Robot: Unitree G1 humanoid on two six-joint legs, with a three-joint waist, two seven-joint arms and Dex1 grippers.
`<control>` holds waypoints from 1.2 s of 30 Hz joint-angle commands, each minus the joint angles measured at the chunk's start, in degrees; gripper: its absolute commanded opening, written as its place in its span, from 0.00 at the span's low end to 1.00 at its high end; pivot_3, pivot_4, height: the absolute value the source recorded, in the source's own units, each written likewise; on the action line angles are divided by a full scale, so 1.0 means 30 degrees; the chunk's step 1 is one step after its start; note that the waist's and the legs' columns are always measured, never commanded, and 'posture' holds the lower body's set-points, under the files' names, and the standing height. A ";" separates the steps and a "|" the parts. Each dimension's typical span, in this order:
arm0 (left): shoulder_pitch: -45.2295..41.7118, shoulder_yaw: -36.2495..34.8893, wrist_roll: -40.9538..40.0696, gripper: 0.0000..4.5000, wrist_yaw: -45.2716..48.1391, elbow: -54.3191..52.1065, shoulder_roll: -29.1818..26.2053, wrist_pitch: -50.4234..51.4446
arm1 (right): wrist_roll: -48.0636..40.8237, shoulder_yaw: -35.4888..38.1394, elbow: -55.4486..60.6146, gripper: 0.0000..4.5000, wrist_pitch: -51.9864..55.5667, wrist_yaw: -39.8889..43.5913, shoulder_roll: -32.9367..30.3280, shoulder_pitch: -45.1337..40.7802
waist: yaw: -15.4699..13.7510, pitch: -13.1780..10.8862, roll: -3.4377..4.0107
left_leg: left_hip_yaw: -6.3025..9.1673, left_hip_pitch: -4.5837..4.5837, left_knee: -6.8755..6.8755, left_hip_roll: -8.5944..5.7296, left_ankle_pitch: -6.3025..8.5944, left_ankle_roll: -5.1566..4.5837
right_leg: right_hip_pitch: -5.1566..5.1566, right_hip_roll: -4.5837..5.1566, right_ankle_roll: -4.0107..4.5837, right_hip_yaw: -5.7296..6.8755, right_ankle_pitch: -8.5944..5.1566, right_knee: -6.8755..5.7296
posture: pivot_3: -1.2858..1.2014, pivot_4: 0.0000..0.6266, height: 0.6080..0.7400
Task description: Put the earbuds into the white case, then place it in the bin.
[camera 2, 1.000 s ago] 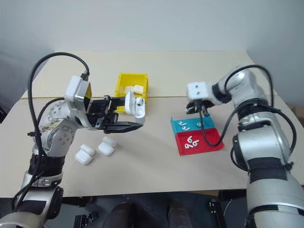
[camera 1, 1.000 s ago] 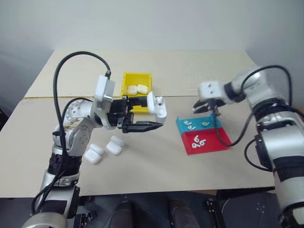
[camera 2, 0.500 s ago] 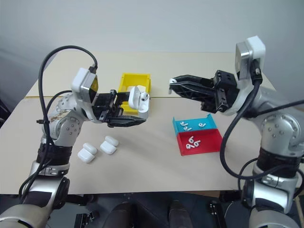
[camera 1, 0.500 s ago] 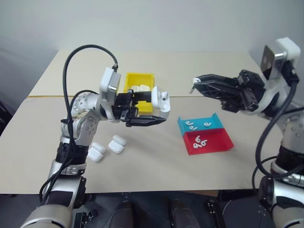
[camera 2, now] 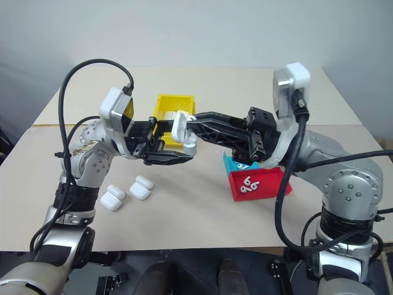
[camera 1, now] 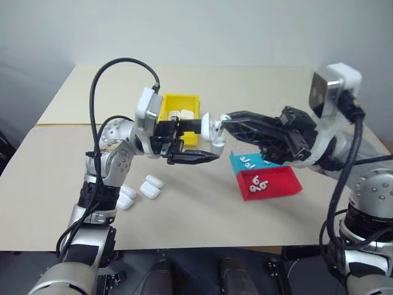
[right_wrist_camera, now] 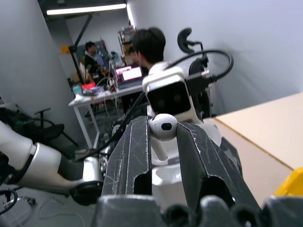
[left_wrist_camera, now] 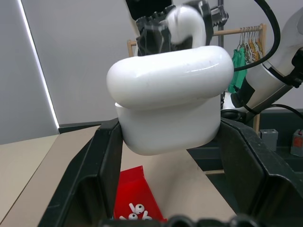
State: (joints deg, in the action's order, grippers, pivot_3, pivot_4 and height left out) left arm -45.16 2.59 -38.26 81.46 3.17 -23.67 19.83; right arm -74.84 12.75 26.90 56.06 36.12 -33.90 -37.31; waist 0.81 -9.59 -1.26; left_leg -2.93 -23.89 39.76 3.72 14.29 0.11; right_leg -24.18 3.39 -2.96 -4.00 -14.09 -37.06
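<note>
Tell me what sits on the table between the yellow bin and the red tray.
The cyan tray with a few earbuds in it lies between the yellow bin and the red tray, touching the red one, in the left eye view.

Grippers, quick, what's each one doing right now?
Left gripper: shut on the white case.
Right gripper: shut on an earbud, at the case.

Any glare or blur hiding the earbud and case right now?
Left wrist view: the white case is sharp with a small highlight on its lid; the earbud above it is smeared. Right wrist view: the earbud between the right gripper fingers is clear, background soft. Head views: even light, no glare.
</note>
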 commanded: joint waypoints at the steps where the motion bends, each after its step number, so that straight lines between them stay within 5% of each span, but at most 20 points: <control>1: -0.0605 -0.0208 0.0045 0.61 0.0043 -0.0250 -0.0065 -0.0267 | 0.0109 -0.0471 0.0177 0.14 -0.0002 0.0135 -0.0638 -0.0432 | -0.0002 0.0000 0.0000 | 0.0001 0.0000 -0.0001 0.0000 0.0001 -0.0002 | 0.0000 0.0000 0.0000 0.0001 0.0000 0.0002 | 0.52 0.24 1.00; 14: -0.0190 -0.0376 0.0107 0.61 -0.0109 -0.0736 -0.0050 -0.0264 | 0.1348 -0.1609 0.0211 0.14 -0.0189 0.1641 -0.2091 -0.0174 | -0.0007 0.0000 -0.0001 | 0.0006 -0.0009 -0.0001 0.0001 0.0002 -0.0003 | -0.0004 -0.0001 0.0000 0.0004 0.0000 0.0009 | 0.52 0.24 1.00; 20: -0.0064 -0.0321 0.0068 0.61 -0.0185 -0.0907 0.0053 -0.0263 | 0.1791 -0.1677 0.0133 0.56 -0.0118 0.1260 -0.2455 -0.0510 | -0.0008 0.0000 -0.0002 | 0.0007 -0.0009 -0.0001 0.0002 0.0002 -0.0003 | -0.0007 -0.0001 0.0000 0.0004 0.0000 0.0008 | 0.52 0.24 1.00; 31: -0.0073 -0.0090 0.0419 0.61 0.0041 -0.0191 0.0473 -0.0460 | -0.0992 -0.0296 0.0282 0.56 0.0243 0.2401 -0.4451 -0.1098 | -0.0031 -0.0001 -0.0002 | 0.0011 -0.0025 0.0001 0.0001 0.0003 -0.0006 | -0.0010 0.0001 0.0000 0.0008 0.0000 0.0018 | 0.52 0.24 1.00; 34: -0.0024 0.0030 0.0362 0.61 0.0138 -0.0002 0.0716 -0.0227 | -0.0900 0.0009 -0.0022 0.43 -0.0042 0.3399 -0.5146 -0.1619 | -0.0032 -0.0001 -0.0002 | 0.0013 -0.0025 0.0000 0.0002 0.0004 -0.0007 | -0.0009 0.0000 0.0000 0.0010 0.0000 0.0020 | 0.52 0.24 1.00; 36: -0.0035 0.0196 0.0551 0.61 0.0248 0.0194 0.0898 -0.0349 | -0.0147 -0.0149 -0.0470 0.26 -0.0330 0.4132 -0.5618 -0.2260 | -0.0030 -0.0001 -0.0002 | 0.0013 -0.0024 0.0002 0.0002 0.0004 -0.0008 | -0.0009 0.0000 -0.0001 0.0010 0.0000 0.0021 | 0.52 0.24 1.00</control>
State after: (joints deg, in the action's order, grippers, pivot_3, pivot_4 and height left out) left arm -44.32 2.91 -36.18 81.84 3.68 -21.49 19.55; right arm -76.42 10.52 26.18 56.79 46.38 -49.51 -42.17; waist 0.72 -9.60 -1.26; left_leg -2.89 -23.96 39.77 3.72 14.30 0.09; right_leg -24.21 3.39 -2.96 -3.97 -14.09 -37.00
